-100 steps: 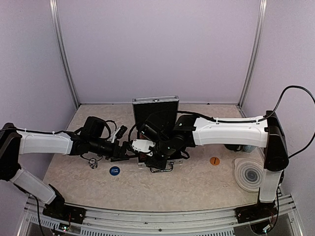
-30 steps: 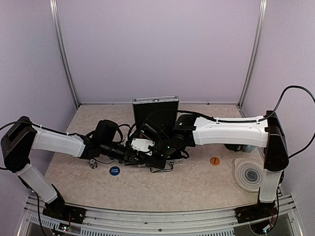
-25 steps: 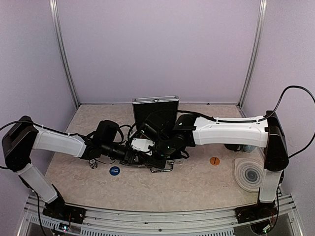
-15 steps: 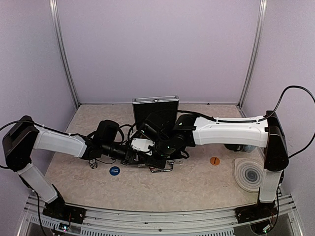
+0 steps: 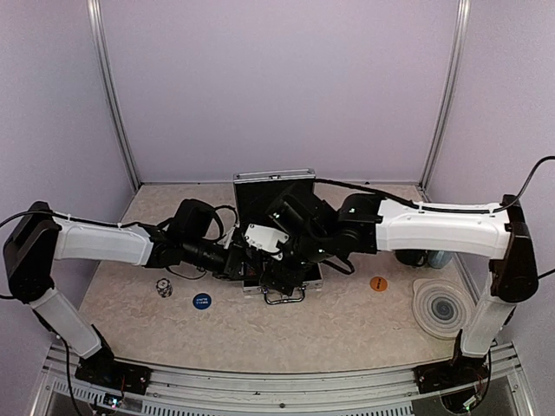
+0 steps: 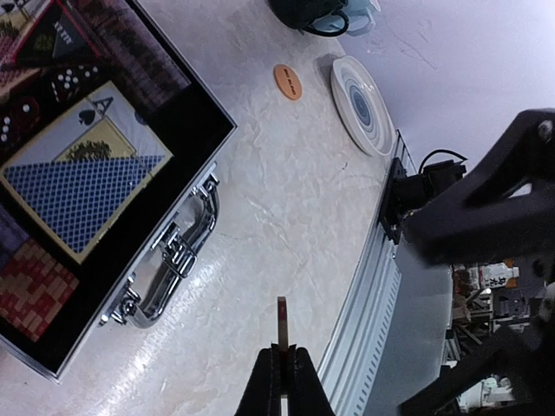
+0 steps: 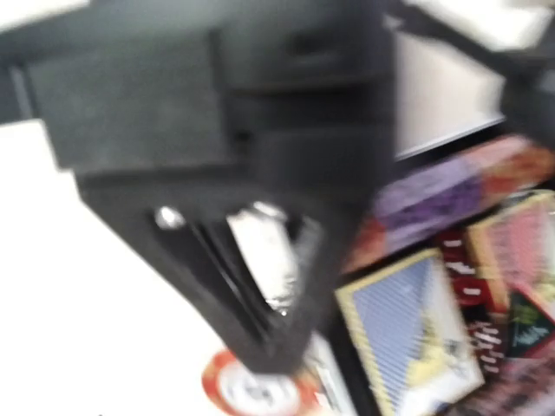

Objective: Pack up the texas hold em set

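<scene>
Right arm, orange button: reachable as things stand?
Probably yes. The orange button lies flat on bare table right of the case, nothing on or against it. The right arm stretches over that side; pulling back should do.

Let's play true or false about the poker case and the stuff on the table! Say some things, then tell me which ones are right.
1. The case has its lid standing open. True.
2. The orange button is inside the case. False: it lies on the table, to the right of the case.
3. A blue card deck lies in the case. True.
4. The left gripper is wide open. False: it is shut, pinching a thin disc.
5. The blue button sits on the coaster. False: it lies on the table near the case's front left corner, and the coaster is far off on the right.
</scene>
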Controlling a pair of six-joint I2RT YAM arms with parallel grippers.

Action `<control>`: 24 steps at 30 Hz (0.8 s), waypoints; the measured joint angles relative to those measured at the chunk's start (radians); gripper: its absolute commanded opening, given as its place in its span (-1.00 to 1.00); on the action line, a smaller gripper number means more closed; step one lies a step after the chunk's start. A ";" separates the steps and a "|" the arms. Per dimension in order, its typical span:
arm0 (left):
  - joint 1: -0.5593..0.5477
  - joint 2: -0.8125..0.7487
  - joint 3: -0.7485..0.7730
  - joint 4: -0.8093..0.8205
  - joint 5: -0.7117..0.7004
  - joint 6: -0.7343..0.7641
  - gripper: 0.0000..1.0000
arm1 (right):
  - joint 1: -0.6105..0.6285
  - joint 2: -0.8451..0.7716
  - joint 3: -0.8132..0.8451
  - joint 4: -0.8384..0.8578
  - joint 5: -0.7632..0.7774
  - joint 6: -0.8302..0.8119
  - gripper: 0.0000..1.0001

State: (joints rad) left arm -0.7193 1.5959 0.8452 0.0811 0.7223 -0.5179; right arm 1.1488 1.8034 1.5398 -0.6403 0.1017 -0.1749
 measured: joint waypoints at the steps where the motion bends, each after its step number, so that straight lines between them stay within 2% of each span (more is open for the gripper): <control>1: 0.000 -0.003 0.017 -0.028 -0.012 0.022 -1.00 | -0.007 -0.038 -0.023 0.019 0.005 0.007 0.77; 8: -0.001 -0.019 0.216 -0.310 -0.166 0.239 -1.00 | -0.101 -0.245 -0.187 0.179 0.050 0.077 0.80; 13: -0.002 -0.018 0.347 -0.473 -0.344 0.417 -1.00 | -0.131 -0.288 -0.290 0.238 0.079 0.110 0.80; 18: -0.009 0.018 0.403 -0.547 -0.489 0.585 -1.00 | -0.131 -0.305 -0.365 0.271 0.085 0.117 0.81; 24: -0.067 0.076 0.407 -0.595 -0.579 0.766 -1.00 | -0.131 -0.336 -0.420 0.295 0.103 0.116 0.82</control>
State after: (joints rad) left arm -0.7860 1.6718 1.2522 -0.5144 0.1436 0.2485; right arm 1.0180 1.4673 1.1198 -0.3450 0.2047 -0.0586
